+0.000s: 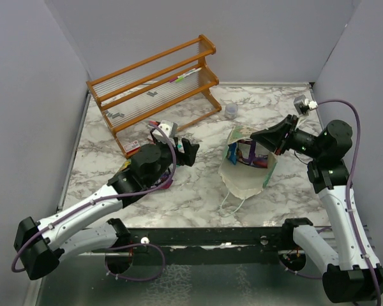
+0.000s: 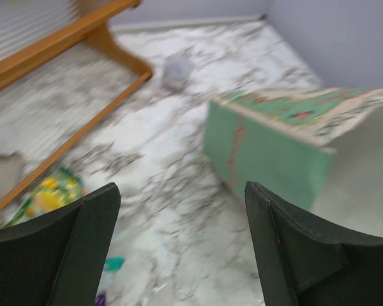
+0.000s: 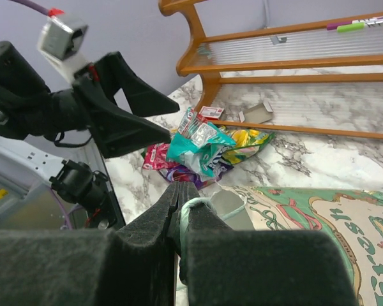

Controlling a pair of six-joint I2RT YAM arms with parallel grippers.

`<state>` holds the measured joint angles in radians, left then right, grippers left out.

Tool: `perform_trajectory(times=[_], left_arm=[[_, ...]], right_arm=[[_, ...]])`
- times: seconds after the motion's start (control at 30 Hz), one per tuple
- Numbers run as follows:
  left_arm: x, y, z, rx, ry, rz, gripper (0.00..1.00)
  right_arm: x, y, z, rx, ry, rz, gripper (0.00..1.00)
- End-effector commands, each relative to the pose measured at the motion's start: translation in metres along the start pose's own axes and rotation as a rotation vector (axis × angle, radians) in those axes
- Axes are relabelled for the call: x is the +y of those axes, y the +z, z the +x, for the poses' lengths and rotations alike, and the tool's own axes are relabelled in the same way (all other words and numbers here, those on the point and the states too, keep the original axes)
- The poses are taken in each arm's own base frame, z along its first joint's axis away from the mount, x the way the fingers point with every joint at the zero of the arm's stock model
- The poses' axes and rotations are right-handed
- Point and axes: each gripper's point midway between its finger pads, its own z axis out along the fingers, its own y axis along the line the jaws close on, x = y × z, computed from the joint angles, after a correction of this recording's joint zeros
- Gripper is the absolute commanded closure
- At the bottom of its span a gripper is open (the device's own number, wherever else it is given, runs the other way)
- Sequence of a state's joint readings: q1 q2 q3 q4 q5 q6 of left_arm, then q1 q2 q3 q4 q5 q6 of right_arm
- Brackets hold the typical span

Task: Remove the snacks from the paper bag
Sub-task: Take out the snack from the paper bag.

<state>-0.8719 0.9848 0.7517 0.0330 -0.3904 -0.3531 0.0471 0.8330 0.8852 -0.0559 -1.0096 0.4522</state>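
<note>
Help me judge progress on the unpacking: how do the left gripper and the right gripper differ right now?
The left gripper has its jaws wide open and empty, while the right gripper has its jaws shut on the paper bag at its string handle. The left gripper hangs over the marble table beside the heaped snacks, whereas the right gripper sits at the bag's mouth. Both are black, with the same two-finger build.

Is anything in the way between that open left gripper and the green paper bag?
Nothing visible: only marble table lies between the left gripper and the paper bag, which the right gripper holds by its string.
</note>
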Motion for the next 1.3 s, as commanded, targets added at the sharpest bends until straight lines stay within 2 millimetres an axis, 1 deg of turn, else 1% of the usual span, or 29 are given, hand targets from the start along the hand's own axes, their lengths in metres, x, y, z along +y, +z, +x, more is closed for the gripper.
perform_trajectory(times=[0.0, 0.03, 0.07, 0.1, 0.2, 0.27, 0.3, 0.4, 0.43, 0.5, 0.57, 0.73, 0.9, 0.97, 1.07, 1.23, 1.27], left_arm=[[-0.081, -0.028, -0.044, -0.179, -0.073, 0.47, 0.21], [-0.092, -0.034, -0.046, -0.192, -0.088, 0.528, 0.21], [-0.102, -0.037, -0.044, -0.191, -0.104, 0.569, 0.21], [-0.116, -0.043, -0.042, -0.192, -0.103, 0.613, 0.21], [-0.152, -0.052, -0.027, -0.185, -0.025, 0.652, 0.24], [-0.168, -0.048, -0.012, -0.154, 0.043, 0.598, 0.3], [-0.171, -0.042, -0.006, -0.134, 0.06, 0.547, 0.33], [-0.18, -0.021, 0.03, -0.04, 0.133, 0.459, 0.43], [-0.182, -0.013, 0.042, -0.015, 0.161, 0.426, 0.46], [-0.182, 0.003, 0.06, 0.034, 0.198, 0.357, 0.56], [-0.186, 0.017, 0.072, 0.061, 0.228, 0.322, 0.63], [-0.197, 0.039, 0.09, 0.065, 0.285, 0.303, 0.77], [-0.198, 0.058, 0.105, 0.081, 0.326, 0.241, 0.89], [-0.198, 0.067, 0.12, 0.103, 0.341, 0.224, 0.92], [-0.197, 0.074, 0.136, 0.126, 0.36, 0.209, 0.95], [-0.196, 0.081, 0.157, 0.16, 0.375, 0.199, 0.95], [-0.194, 0.084, 0.165, 0.176, 0.391, 0.189, 0.94]], right_arm=[[0.017, 0.0, -0.001, 0.004, -0.036, -0.088, 0.98], [0.018, 0.0, -0.001, 0.004, -0.038, -0.093, 0.98], [0.019, 0.0, -0.001, 0.004, -0.038, -0.096, 0.98], [0.019, 0.0, 0.0, 0.003, -0.038, -0.098, 0.98], [0.019, -0.001, 0.001, 0.004, -0.035, -0.096, 0.98], [0.019, -0.001, 0.001, 0.004, -0.033, -0.094, 0.98], [0.019, -0.001, 0.001, 0.002, -0.034, -0.093, 0.98], [0.02, -0.001, -0.001, -0.003, -0.037, -0.093, 0.98], [0.021, -0.001, -0.002, -0.006, -0.033, -0.09, 0.98], [0.024, -0.002, -0.005, -0.01, -0.04, -0.095, 0.98], [0.028, -0.003, -0.008, -0.014, -0.042, -0.104, 0.98], [0.038, -0.006, -0.014, -0.03, -0.042, -0.124, 0.98], [0.041, -0.007, -0.014, -0.037, -0.037, -0.128, 0.98], [0.04, -0.007, -0.013, -0.038, -0.033, -0.13, 0.98], [0.041, -0.007, -0.014, -0.042, -0.031, -0.13, 0.98], [0.041, -0.007, -0.015, -0.047, -0.037, -0.128, 0.98], [0.041, -0.007, -0.015, -0.049, -0.038, -0.127, 0.98]])
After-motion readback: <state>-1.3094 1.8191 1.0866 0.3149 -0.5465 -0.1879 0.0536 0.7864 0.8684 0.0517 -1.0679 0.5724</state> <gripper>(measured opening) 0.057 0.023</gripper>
